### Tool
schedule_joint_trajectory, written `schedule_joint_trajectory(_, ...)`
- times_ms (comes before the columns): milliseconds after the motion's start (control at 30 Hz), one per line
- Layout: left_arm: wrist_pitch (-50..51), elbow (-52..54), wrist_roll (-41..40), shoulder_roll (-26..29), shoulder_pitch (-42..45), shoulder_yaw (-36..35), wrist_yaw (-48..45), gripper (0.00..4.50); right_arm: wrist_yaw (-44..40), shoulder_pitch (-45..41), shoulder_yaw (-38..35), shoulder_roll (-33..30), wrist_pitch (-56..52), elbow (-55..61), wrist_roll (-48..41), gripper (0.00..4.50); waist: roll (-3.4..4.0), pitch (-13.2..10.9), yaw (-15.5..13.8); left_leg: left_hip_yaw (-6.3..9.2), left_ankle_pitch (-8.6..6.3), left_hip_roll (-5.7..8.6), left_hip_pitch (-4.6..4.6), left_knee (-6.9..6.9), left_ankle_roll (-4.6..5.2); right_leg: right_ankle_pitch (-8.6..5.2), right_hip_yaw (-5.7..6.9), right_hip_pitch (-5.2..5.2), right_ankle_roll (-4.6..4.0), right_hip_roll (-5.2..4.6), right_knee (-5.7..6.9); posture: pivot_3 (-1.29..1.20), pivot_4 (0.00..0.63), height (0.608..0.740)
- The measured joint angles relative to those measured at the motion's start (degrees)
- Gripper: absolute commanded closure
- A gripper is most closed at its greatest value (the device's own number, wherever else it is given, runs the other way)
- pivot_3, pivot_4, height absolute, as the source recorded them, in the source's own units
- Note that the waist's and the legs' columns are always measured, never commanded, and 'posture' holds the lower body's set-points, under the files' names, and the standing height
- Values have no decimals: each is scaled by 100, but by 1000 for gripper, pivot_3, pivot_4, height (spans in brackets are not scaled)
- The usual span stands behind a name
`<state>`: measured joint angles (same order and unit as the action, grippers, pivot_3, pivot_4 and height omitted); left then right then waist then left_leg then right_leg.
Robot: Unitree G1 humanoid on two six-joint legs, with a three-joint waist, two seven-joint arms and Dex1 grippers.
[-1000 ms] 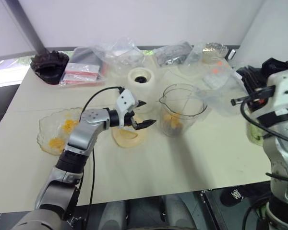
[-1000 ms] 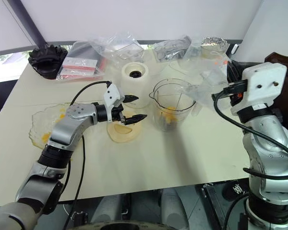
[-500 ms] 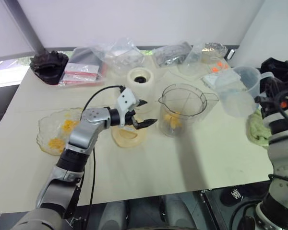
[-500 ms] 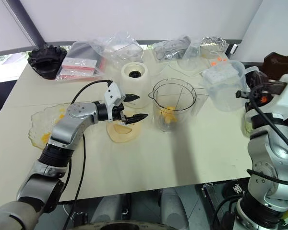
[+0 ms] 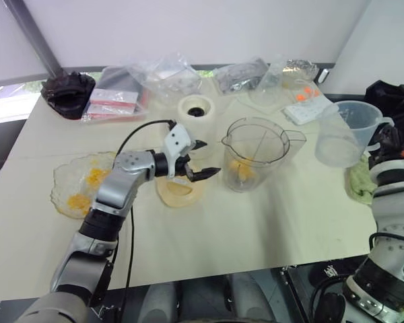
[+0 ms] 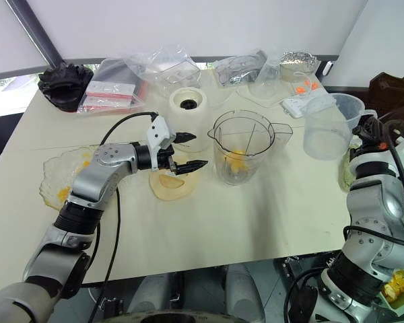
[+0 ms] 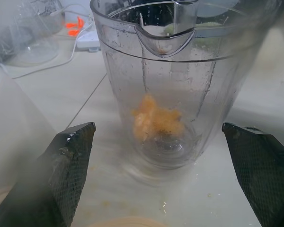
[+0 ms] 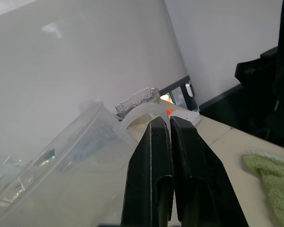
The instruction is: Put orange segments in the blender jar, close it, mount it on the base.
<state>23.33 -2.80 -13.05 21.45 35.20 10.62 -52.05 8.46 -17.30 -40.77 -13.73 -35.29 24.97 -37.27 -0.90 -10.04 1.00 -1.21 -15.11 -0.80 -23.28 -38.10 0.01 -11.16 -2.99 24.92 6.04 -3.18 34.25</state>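
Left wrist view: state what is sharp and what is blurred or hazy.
In the left wrist view, the blender jar and the orange segments inside it read sharp; the left gripper fingers are soft-edged up close, and a pale haze veils the side toward the base.

A cream table [image 5: 269, 222] stands against a white wall [image 5: 209, 30]; a dark slanted post [image 5: 34, 37] rises beyond.

Frosted plastic measuring jug [image 5: 343, 132] upright near the table's [image 5: 256, 229] right edge, green cloth [image 5: 361, 183] just beside it at that edge. Shallow wavy-edged glass bowl [image 5: 66, 187] near the left edge. Flat cream round lid [image 5: 180, 192] mid-table. Clear plastic bags [image 5: 165, 75] along the far edge, black ridged object [image 5: 69, 91] at the far left corner.
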Motion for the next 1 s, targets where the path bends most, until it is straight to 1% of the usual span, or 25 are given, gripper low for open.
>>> schedule_joint_trajectory(133,4,23,2,55,-2,0,10,0,-67,-7,119,-2,332,-383,12,4441,3,1,4,0,0,0,0,0,0,0,0,0,0,0,1,0,150,740)
schedule_joint_trajectory(400,46,97,0,162,-20,-4,40,0,-383,-178,257,-2,1281,-1640,222,4441,4,1,8,0,0,0,1,0,0,0,-1,0,1,1,1,0,150,740)
schedule_joint_trajectory(500,97,142,-2,184,-23,-6,46,0,-529,-278,270,-5,1637,-2165,277,4441,5,1,15,-2,0,0,1,0,0,1,-2,0,1,1,1,0,150,740)
schedule_joint_trajectory(1000,158,300,-9,314,-68,-21,53,0,-1341,-931,263,-420,3242,-5115,581,4441,10,-1,25,-1,0,0,2,2,0,1,-2,0,2,3,1,0,150,740)
